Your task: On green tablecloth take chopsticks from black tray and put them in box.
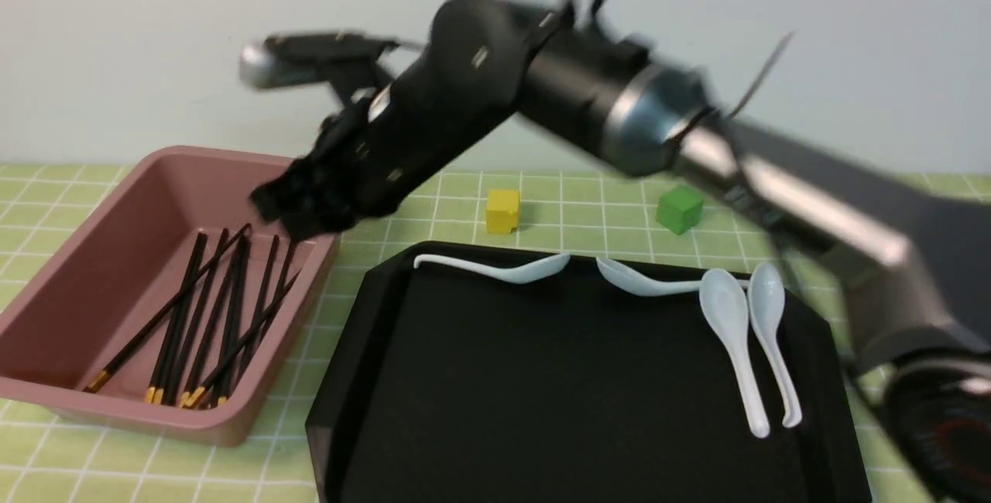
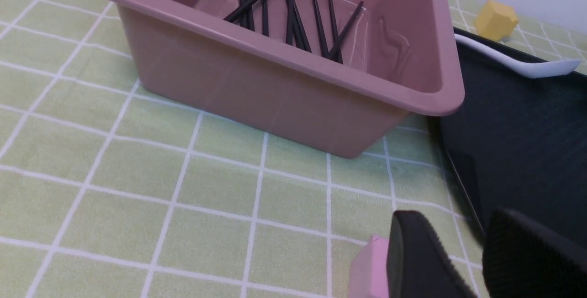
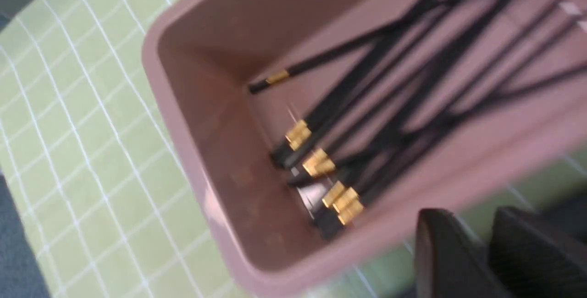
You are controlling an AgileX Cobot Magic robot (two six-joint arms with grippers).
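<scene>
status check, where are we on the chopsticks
Right end effector over box edge, empty, jaws blurred; left end effector open, low over green tablecloth. Chopsticks in box, none seen on black tray. Only white spoons there.

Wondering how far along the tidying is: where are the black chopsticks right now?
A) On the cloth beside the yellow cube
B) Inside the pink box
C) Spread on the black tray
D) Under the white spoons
B: the chopsticks lie together inside the box, while the black tray holds only white spoons.
</scene>
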